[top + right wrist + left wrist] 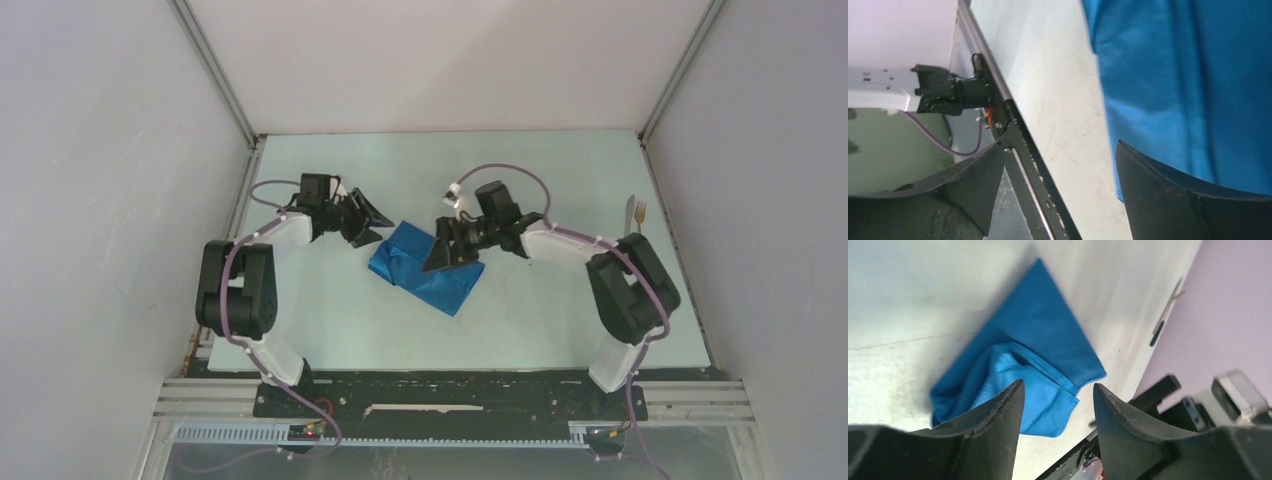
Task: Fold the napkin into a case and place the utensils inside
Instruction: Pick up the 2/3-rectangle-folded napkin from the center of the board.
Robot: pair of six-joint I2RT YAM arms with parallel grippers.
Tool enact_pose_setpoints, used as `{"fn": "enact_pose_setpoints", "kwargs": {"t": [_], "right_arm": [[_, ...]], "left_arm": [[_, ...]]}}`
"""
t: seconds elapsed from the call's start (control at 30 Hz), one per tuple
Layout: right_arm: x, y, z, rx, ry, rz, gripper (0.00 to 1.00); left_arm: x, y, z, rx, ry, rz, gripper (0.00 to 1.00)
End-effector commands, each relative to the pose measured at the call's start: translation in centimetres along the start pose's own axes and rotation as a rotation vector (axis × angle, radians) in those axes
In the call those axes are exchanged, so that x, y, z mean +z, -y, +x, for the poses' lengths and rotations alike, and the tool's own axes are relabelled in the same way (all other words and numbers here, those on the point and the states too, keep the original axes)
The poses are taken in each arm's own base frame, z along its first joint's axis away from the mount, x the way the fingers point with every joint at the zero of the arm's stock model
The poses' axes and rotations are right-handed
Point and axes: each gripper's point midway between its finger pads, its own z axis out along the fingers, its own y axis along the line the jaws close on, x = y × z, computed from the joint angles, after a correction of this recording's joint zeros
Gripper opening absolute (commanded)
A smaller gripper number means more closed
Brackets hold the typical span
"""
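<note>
Left gripper (368,222): jaws spread, nothing between them, tips just off the upper-left edge of the napkin (425,265). Cannot tell whether they touch the cloth.

Right gripper (452,255): jaws spread wide, empty, hanging over the napkin's middle.

Napkin: bright blue, folded into a rumpled oblong, lying diagonally at the centre of the table (560,320) between the 2 arms.

The 2 utensils (635,213), knife and fork, lie side by side at the table's far right edge, well apart from the cloth.

Napkin (410,265) — soft matt cloth; table (560,310) smooth, scuffed; left end effector (1058,390) — matt black plastic.
</note>
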Motion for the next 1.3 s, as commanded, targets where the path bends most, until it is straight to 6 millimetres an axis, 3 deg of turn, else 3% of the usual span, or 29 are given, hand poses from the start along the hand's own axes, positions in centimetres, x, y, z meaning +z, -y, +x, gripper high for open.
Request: {"fn": "enact_pose_setpoints", "kwargs": {"t": [0.0, 0.13, 0.27, 0.4, 0.6, 0.8, 0.93, 1.1, 1.27], "right_arm": [[-4.0, 4.6, -0.1, -0.006, 0.063, 0.233, 0.89], [-6.9, 8.1, -1.3, 0.029, 0.132, 0.378, 0.88], [-9.1, 9.8, -2.4, 0.068, 0.187, 0.419, 0.85], [-10.2, 11.3, -2.4, 0.112, 0.205, 0.422, 0.84], [-8.6, 12.9, -1.3, 0.171, 0.176, 0.374, 0.78], [-7.9, 13.9, -0.9, 0.197, 0.171, 0.358, 0.75], [-7.3, 13.9, -0.6, 0.216, 0.162, 0.334, 0.71], [-6.5, 13.7, -0.3, 0.235, 0.166, 0.298, 0.65], [-6.4, 13.5, -0.2, 0.235, 0.183, 0.291, 0.57]], "left_arm": [[-3.0, 3.7, 1.3, 0.145, 0.014, 0.052, 0.61], [-2.7, 2.5, 4.2, 0.167, -0.009, -0.004, 0.61], [-0.9, 0.6, 5.6, 0.144, -0.027, -0.056, 0.37], [0.9, 0.0, 4.4, 0.113, -0.018, -0.077, 0.22], [3.2, -1.0, 2.9, 0.070, -0.009, -0.110, 0.14], [4.7, -2.7, 2.5, 0.053, -0.022, -0.171, 0.14], [4.0, -2.7, 2.2, 0.087, 0.002, -0.191, 0.17], [2.1, -0.5, 1.8, 0.151, 0.021, -0.170, 0.26], [-0.4, 1.9, 2.9, 0.231, 0.030, -0.140, 0.38]]}}
